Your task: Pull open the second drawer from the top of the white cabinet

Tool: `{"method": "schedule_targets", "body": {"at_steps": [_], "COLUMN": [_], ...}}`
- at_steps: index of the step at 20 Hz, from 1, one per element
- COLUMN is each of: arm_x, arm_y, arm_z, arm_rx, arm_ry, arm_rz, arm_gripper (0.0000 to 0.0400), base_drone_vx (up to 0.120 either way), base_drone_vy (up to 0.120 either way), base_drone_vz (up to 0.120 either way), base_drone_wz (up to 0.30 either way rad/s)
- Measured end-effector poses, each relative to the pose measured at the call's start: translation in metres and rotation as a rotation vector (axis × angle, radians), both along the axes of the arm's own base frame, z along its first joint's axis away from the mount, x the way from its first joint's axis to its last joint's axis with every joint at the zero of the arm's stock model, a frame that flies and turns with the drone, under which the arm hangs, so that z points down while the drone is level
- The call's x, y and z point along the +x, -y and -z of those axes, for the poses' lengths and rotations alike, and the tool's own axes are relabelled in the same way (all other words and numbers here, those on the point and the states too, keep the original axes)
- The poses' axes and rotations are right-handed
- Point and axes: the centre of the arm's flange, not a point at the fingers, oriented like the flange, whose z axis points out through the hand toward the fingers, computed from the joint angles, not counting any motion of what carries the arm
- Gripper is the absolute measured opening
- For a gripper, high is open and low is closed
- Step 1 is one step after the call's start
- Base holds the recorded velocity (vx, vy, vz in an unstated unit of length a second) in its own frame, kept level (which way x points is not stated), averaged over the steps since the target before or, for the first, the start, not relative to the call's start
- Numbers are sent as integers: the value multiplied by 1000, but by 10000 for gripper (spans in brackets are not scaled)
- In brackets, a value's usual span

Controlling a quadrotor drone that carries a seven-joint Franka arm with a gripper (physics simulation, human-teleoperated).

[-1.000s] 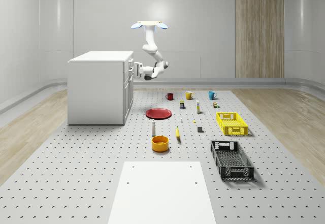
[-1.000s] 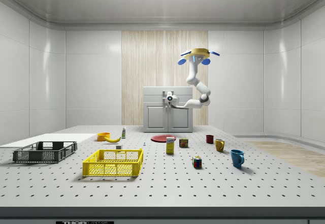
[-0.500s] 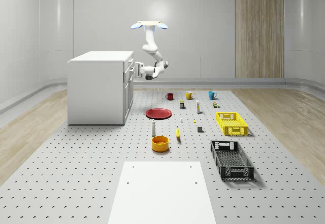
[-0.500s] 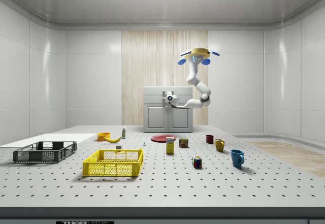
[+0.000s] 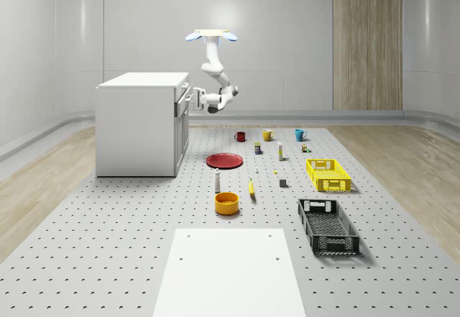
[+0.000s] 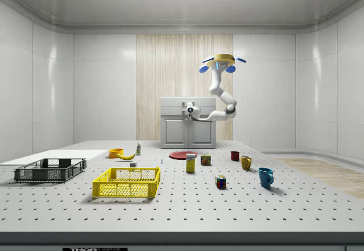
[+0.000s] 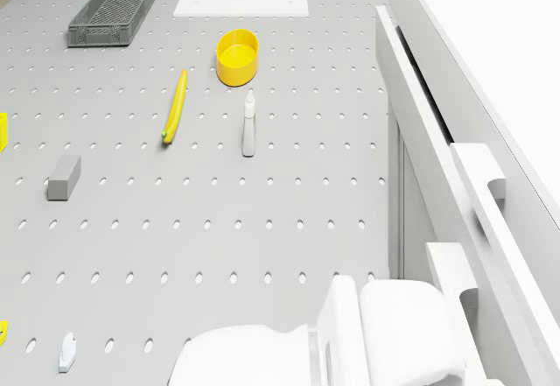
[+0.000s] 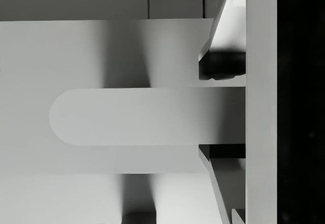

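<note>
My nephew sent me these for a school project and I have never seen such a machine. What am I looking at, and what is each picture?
These are computer renders of a flying drone with a jointed arm hanging below it. It hovers beside a white cabinet. One picture looks down on the whole scene, one looks from the side, one is taken from the drone's body and one from the arm's wrist. The pincer at the arm's end sits around a drawer handle on the cabinet's front, one finger on either side of it. On the perforated table lie a red plate, a banana, a yellow bowl, three mugs, a yellow crate and a black one.
</note>
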Motion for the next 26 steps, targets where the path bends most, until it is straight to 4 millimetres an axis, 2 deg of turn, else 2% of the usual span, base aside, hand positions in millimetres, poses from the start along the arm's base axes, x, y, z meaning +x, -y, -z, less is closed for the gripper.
{"method": "schedule_targets", "body": {"at_steps": [3, 4, 6, 13, 14, 17, 26], "arm_x": [0, 2, 1, 1, 2, 1, 1], "arm_y": [7, 7, 10, 25, 26, 32, 60], "arm_z": [0, 6, 4, 4, 7, 3, 2], "arm_rx": [1, 7, 10, 7, 7, 9, 7], "arm_ry": [-7, 29, 24, 23, 25, 8, 11], "arm_rz": [0, 0, 1, 1, 0, 1, 1], "arm_gripper": [140, 131, 119, 129, 144, 120, 127], "base_drone_vx": [0, 0, 0, 0, 0, 0, 0], "base_drone_vy": [0, 0, 0, 0, 0, 0, 0], "base_drone_vz": [0, 0, 0, 0, 0, 0, 0], "base_drone_wz": [0, 0, 0, 0, 0, 0, 0]}}
